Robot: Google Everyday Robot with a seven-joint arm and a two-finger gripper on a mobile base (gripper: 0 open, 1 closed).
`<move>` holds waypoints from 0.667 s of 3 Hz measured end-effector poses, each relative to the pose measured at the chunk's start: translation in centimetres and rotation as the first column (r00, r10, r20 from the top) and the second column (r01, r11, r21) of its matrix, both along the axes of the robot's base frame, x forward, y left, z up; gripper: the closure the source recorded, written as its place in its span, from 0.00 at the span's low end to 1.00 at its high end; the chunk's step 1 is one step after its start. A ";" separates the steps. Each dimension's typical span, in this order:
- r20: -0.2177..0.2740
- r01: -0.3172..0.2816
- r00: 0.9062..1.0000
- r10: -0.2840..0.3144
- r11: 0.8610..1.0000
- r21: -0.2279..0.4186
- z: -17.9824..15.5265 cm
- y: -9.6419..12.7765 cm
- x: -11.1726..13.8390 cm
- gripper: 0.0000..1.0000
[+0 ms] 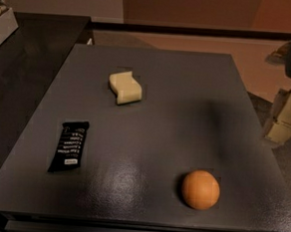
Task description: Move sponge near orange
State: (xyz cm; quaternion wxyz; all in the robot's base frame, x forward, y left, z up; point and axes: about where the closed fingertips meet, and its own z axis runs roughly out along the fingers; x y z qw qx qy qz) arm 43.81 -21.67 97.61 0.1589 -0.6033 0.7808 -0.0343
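The pale cream-yellow sponge (125, 87) with wavy sides lies on the dark grey table (187, 91), toward the far middle-left. The orange (201, 189) sits near the table's front right. The two are far apart. My gripper (286, 118) is at the right edge of the view, beyond the table's right side, level with the sponge and well away from it. Its cream blocky fingers (282, 131) point downward and hold nothing.
A flat black snack-bar wrapper (69, 146) with white text lies at the table's front left. A darker counter (29, 65) adjoins the table on the left, with a pale box (1, 20) at its far corner.
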 end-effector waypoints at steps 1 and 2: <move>0.000 0.000 1.000 0.000 1.000 0.000 0.0 0.0 0.0 0.00; 0.009 -0.017 1.000 0.017 0.999 0.032 -0.1 1.3 0.4 0.00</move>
